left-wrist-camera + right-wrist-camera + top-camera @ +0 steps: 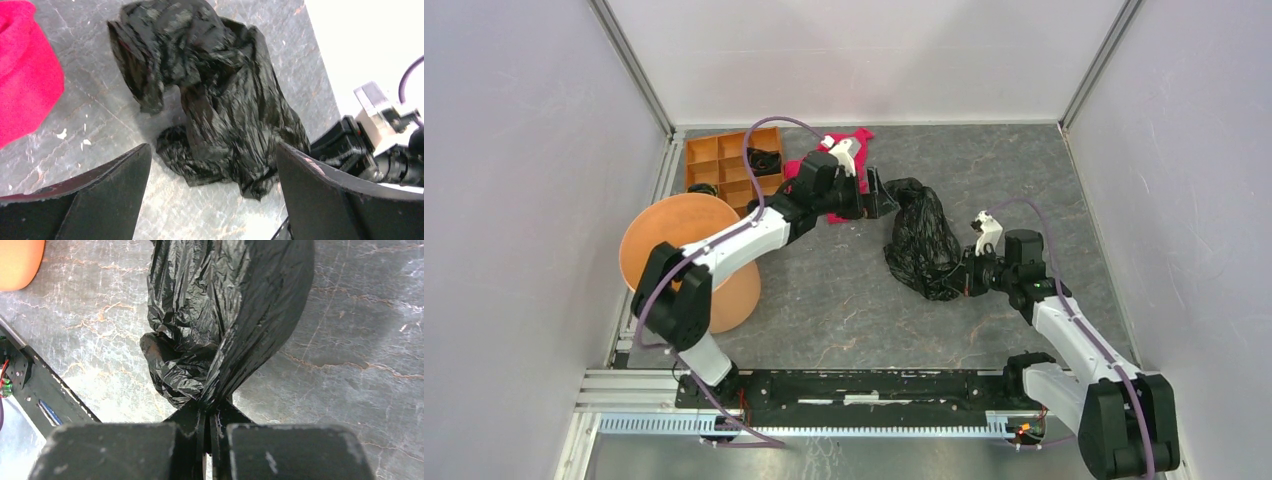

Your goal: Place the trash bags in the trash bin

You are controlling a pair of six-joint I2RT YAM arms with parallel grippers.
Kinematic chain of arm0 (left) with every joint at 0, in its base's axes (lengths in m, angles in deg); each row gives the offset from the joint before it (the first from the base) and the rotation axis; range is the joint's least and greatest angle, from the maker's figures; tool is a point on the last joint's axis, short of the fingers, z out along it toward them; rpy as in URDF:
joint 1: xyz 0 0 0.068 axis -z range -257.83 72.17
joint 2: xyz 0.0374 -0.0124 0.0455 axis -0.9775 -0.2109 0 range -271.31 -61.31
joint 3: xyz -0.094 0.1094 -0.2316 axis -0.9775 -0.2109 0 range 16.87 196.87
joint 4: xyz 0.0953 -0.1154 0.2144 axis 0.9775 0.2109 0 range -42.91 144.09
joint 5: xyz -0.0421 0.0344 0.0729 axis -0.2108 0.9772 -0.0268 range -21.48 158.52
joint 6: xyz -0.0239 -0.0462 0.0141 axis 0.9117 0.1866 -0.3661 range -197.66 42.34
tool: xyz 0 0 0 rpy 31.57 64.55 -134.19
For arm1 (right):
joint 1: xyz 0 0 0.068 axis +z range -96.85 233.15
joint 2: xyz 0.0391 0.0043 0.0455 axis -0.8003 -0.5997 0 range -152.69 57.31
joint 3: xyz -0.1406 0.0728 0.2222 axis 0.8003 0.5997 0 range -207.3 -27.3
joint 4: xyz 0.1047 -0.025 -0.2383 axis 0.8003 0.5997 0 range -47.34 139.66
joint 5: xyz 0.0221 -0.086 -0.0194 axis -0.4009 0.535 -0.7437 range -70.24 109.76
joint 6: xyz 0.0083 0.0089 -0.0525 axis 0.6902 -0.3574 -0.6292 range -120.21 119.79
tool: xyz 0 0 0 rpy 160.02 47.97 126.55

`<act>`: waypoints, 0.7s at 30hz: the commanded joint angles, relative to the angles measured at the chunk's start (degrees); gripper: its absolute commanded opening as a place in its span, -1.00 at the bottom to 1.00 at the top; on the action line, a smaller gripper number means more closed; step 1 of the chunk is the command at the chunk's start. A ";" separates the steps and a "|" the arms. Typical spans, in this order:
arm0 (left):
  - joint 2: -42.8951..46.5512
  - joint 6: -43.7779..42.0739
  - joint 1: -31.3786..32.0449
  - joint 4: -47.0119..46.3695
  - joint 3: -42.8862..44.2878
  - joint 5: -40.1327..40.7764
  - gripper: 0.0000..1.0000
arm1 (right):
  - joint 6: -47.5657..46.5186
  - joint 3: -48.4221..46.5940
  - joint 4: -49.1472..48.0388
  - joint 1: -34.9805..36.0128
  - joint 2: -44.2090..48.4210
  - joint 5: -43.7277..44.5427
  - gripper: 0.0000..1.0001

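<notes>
Trash bag [921,235], pinched by right claw [965,283], left claw [884,195] spread wide beside it

The grey table [844,310] held an orange trash bin [674,225] at 9 o'clock, a tray [702,160] at 10, a red cloth [864,135] at 12, and a black trash bag [921,240] near the middle.

**Three Cameras Crowding One Bag**

The top camera is looking down from above and behind the arm bases, standing well back and taking in the whole table [844,310]. The left wrist camera is peering low and close between the spread fingers [110,195] of the left gripper [212,147], facing the black trash bag [225,110]. The right wrist camera is sitting even nearer, looking along the pinched right gripper [206,412] and catching the trash bin [17,260] at its corner. All three are sharing that bag.
</notes>
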 commanded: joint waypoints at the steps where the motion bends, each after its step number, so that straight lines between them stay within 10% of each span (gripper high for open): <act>1: -5.90 8.80 -3.96 -11.69 0.82 -11.58 0.99 | -1.05 0.45 -1.88 1.55 0.87 -2.15 -0.93; 21: -21.71 15.32 -6.04 -18.43 5.58 -22.13 0.85 | 1.76 0.76 -4.94 16.39 1.45 -2.78 -0.96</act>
